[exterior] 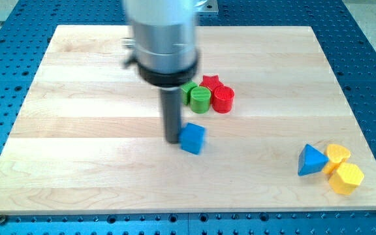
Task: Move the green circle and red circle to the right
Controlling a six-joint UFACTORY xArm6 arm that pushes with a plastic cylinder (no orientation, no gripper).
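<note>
The green circle [200,100] lies near the board's middle, with the red circle [222,100] touching its right side. A red star [210,82] sits just behind them and another green block [187,90] peeks out at the green circle's left. My tip [173,139] rests on the board below and left of the green circle, right beside the left face of a blue cube [192,138].
A blue triangle [311,160] and two yellow blocks [338,155] [346,177] cluster at the board's bottom right. The wooden board [77,98] sits on a blue perforated table. The arm's wide grey body hangs over the board's top middle.
</note>
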